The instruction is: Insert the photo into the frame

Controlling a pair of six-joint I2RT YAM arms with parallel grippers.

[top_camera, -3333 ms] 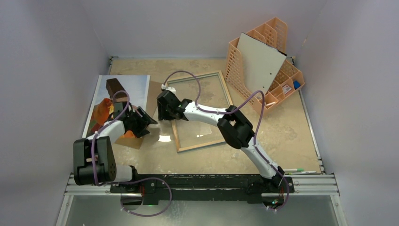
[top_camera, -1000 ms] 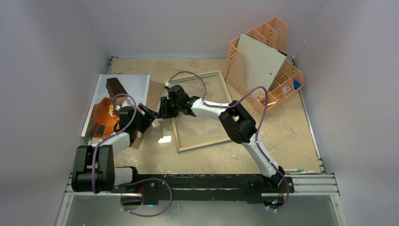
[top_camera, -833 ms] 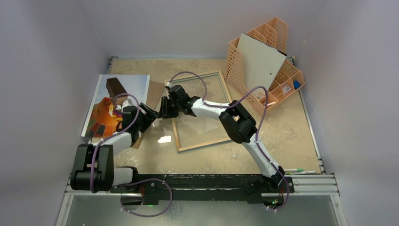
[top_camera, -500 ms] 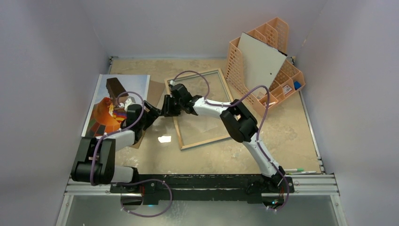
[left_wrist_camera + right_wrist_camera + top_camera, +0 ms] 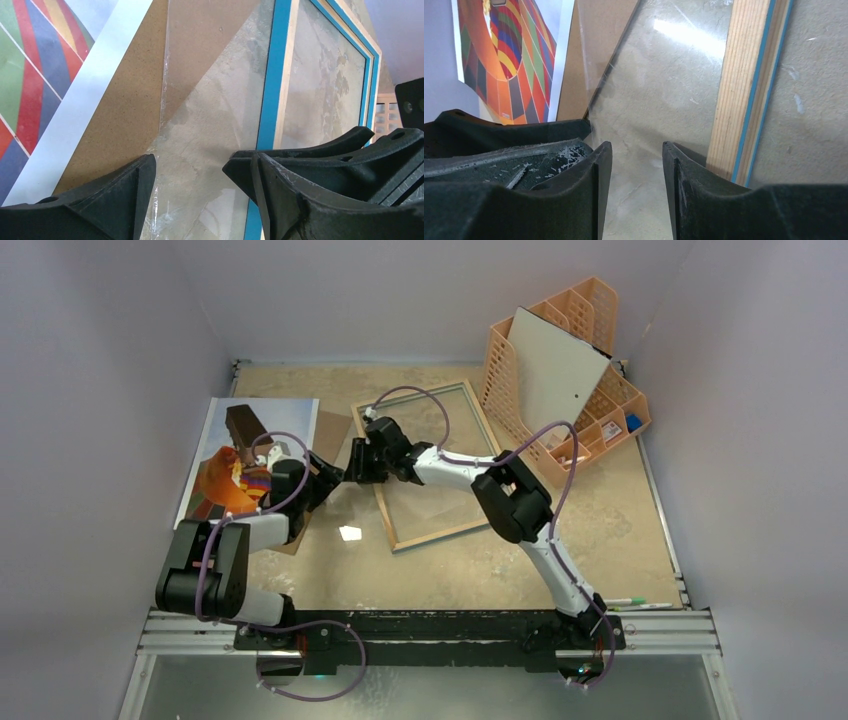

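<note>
L pincer [image 5: 189, 165] spread wide, R pincer [image 5: 636, 150] half open, both empty, nose-to-nose over clear sheet [image 5: 200, 125] betw. multicoloured hot-air-balloon paper photo [image 5: 218, 478] at left & thin blue-faced wood-backed rectangular frame [image 5: 440, 535] at centre.

Top external: high over the near edge of the bench [image 5: 600, 540], facing down, far.
Left wrist: close, looking past left hand [image 5: 189, 170].
Right wrist: close, looking past right hand [image 5: 636, 150].
Shared: frame [image 5: 272, 100] edge ahead of both hands.

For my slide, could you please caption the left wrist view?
Open left pincer above clear sheet; blue frame right, hardboard and balloon photo left.
</note>
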